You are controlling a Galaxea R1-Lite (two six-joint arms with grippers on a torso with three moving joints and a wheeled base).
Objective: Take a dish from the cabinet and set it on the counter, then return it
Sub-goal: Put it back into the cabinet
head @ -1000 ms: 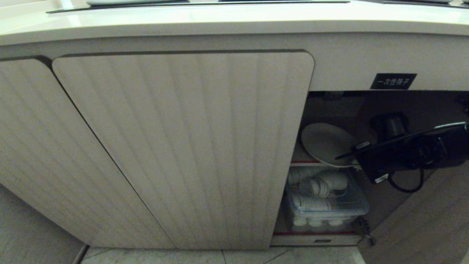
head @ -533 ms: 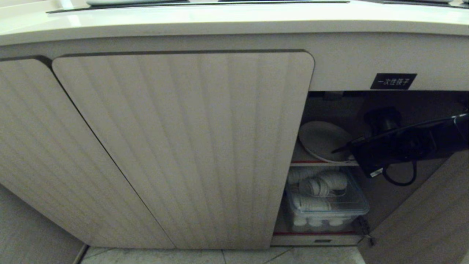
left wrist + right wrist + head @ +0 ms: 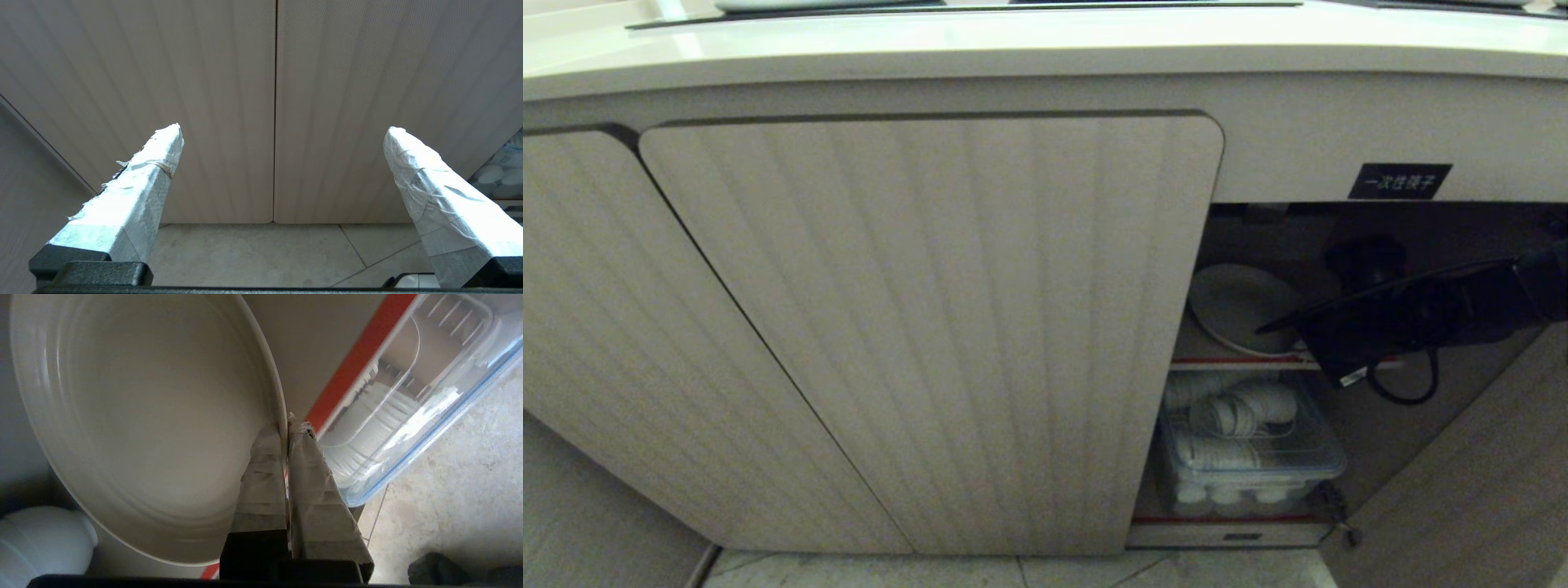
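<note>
The right gripper (image 3: 286, 428) was pinched on the rim of the cream-white plate (image 3: 1241, 306), held just above the upper shelf (image 3: 1233, 362) inside the open cabinet (image 3: 1339, 220). Gripped only at its edge, the plate could have slipped or struck the shelf. The left gripper (image 3: 282, 134) hung spread apart by the closed doors (image 3: 204, 81).

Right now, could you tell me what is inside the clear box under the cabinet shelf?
The box holds stacked white bowls or cups, lying on their sides. Its far end is hidden under the shelf.
</note>
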